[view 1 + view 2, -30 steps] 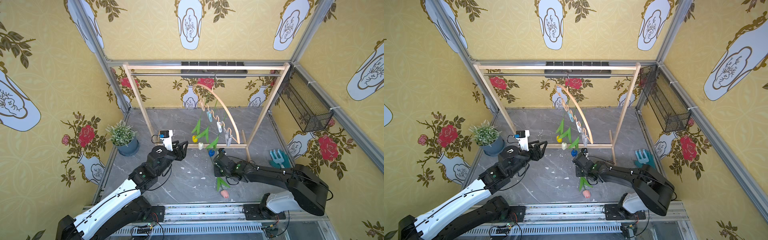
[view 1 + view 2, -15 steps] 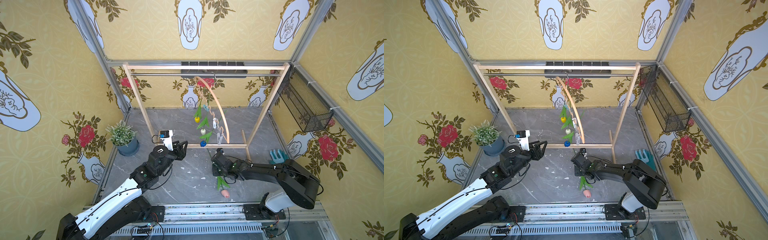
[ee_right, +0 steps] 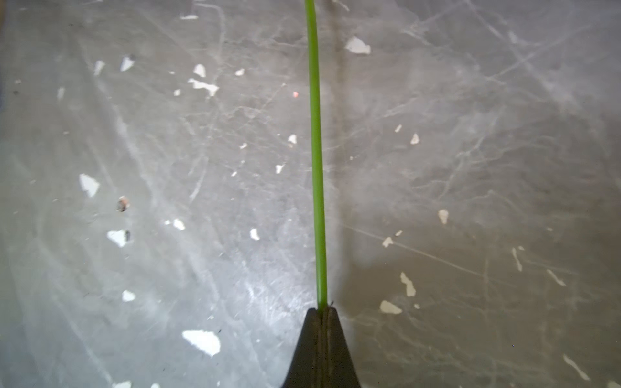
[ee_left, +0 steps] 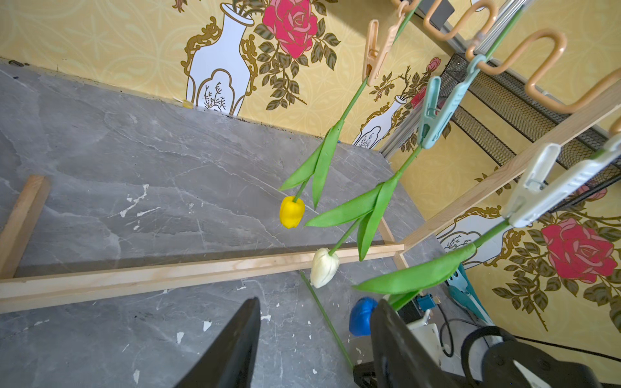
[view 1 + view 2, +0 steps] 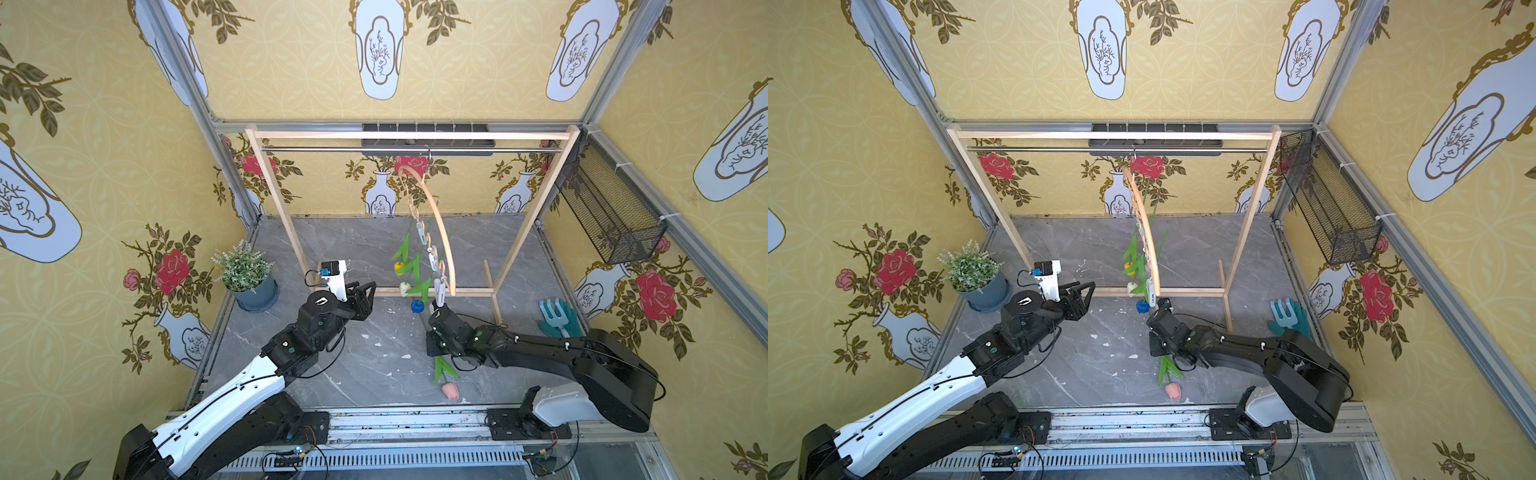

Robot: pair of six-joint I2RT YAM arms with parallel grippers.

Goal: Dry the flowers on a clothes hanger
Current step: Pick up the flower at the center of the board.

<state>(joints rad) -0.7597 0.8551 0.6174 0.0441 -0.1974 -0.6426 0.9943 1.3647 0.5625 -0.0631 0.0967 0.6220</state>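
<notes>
The right claw (image 3: 321,314) was clenched on the stem of the pink tulip (image 5: 450,390), which lay on the floor (image 5: 353,249) near centre, long axis near-far, head pointing near. The left claw (image 4: 316,302) stood open. The hanger (image 5: 442,232), with three tulips clipped head-down, had swung back nearer than half a second before.

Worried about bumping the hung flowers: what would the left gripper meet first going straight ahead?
Likely the white tulip's head, hanging right ahead of the open left gripper. The rack's lower bar lies beyond it. Depth is unclear.
</notes>
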